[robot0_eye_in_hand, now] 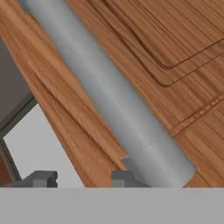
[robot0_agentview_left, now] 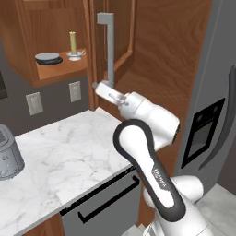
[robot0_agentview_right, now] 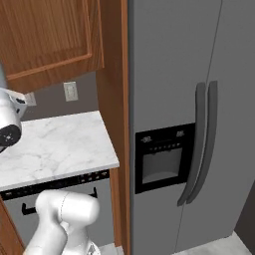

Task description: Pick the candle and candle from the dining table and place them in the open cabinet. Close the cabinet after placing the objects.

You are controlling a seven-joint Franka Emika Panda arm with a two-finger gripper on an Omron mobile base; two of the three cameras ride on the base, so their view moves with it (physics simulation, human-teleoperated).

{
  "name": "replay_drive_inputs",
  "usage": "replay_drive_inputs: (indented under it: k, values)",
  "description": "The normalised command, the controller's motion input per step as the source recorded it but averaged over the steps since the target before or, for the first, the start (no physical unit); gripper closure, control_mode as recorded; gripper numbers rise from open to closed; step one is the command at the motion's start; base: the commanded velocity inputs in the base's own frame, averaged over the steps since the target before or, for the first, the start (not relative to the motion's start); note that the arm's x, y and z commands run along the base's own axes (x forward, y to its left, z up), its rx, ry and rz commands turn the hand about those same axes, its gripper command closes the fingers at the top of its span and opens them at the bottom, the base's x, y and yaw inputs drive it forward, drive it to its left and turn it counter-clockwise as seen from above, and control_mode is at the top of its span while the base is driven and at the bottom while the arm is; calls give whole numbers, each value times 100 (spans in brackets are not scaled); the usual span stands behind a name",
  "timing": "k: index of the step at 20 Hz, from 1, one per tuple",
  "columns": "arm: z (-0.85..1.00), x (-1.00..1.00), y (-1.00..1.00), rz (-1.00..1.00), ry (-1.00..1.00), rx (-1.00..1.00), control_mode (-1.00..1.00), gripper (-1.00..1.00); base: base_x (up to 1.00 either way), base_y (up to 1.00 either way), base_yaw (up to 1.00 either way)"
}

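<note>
The closing step is judged to be in hand. The stick candle (robot0_agentview_left: 73,44) is seen upright on the cabinet (robot0_agentview_left: 55,69) shelf, near its right edge, beside a flat dark dish (robot0_agentview_left: 48,58); the second candle cannot be made out. The tool (robot0_agentview_left: 102,88) is open at the lower end of the door's silver handle (robot0_agentview_left: 109,46). Next, the open door must be swung shut.

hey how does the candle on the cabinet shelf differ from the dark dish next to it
The candle is slim, tan-yellow and stands upright on a small silver base; the dark dish is flat, wide and grey-black. The candle rises well above the dish, which lies low, nearer the shelf's front. Both sit apart on the same shelf of the open cabinet.
</note>
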Motion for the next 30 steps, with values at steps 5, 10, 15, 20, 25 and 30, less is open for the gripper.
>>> replay_drive_inputs:
  k: [5,10,15,20,25,30]
  values:
    - [-45,100,51,3,9,7,-100,-100,0,0,0]
    - [-24,100,3,1,16,2,-100,-100,0,0,0]
    - [-25,100,0,0,24,0,-100,-100,0,0,0]
    - [-30,100,0,0,30,3,-100,-100,0,0,0]
    - [-24,100,0,0,27,3,-100,-100,0,0,0]
    - [-30,100,0,0,18,0,-100,-100,0,0,0]
